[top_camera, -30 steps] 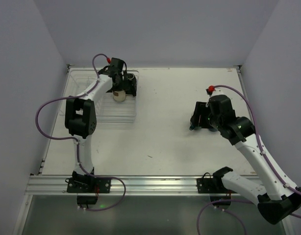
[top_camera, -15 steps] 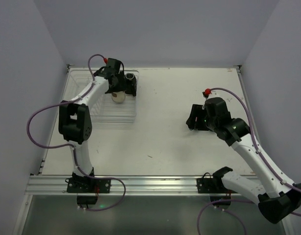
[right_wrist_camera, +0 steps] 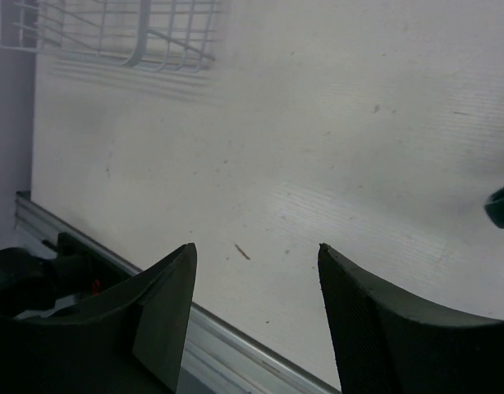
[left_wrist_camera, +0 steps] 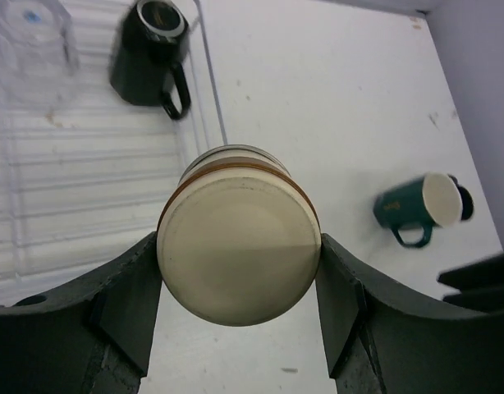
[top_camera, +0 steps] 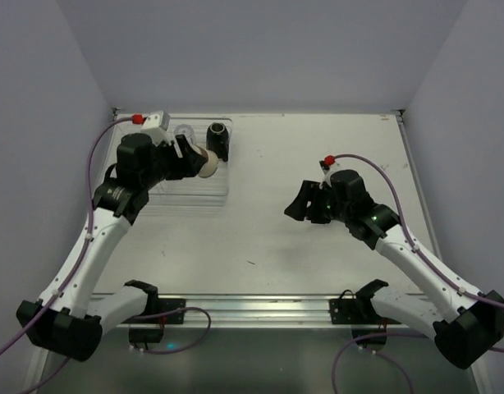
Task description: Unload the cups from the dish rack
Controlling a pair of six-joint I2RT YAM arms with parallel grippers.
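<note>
Cream cup (left_wrist_camera: pixel 238 234) now raised off rack (left_wrist_camera: pixel 71 180) — left gripper (left_wrist_camera: pixel 238 279) clamping it, right gripper (right_wrist_camera: pixel 256 279) parted

The cream cup (left_wrist_camera: pixel 238 246) has a smooth, matt, ceramic-looking base and a brown band. The black mug (left_wrist_camera: pixel 147 53) and teal mug (left_wrist_camera: pixel 400 212) look glossy. The clear cup (left_wrist_camera: pixel 34 37) is transparent plastic and the ribbed dish rack (left_wrist_camera: pixel 88 197) is white coated wire. The white table (left_wrist_camera: pixel 342 98) is matt and faintly scuffed. The fingers (right_wrist_camera: pixel 383 328) of the right gripper (right_wrist_camera: pixel 256 246) are dark and finely textured.

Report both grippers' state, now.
Left gripper: closed, its fingers holding the cream cup with the brown band.
Right gripper: open, nothing between its fingers.
</note>
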